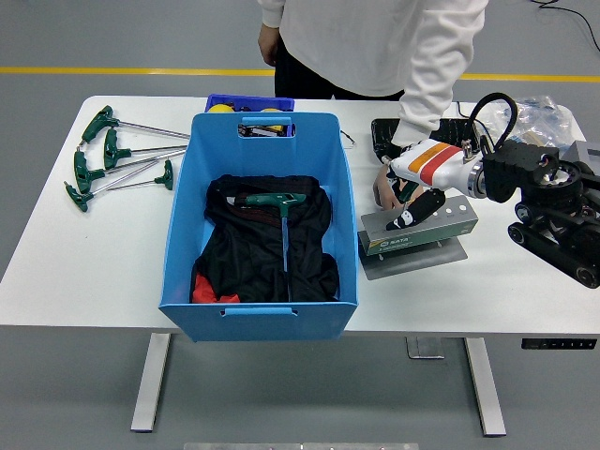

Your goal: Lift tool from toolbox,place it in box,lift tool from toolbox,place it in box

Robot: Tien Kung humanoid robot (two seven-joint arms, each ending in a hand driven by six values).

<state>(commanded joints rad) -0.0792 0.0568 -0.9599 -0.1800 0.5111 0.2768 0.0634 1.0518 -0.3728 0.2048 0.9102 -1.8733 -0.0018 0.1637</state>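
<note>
While the right hand (pixel 412 208) hovers over the grey toolbox (pixel 419 232) toward the bench's right edge, whether its fingers pinch anything cannot be told. Blue box (pixel 260 281): bench centre, holding black cloth (pixel 246 253) and one green T-handle tool (pixel 281 202), shaft lying toward the near edge. Toolbox: long axis roughly parallel to the near edge; the box lies leftward of the hand. A person's hand (pixel 384 192) rests at the toolbox's far left corner. Spare T-handle tools (pixel 117 159): far left corner. Left arm: absent; right hand nearer, judged.
</note>
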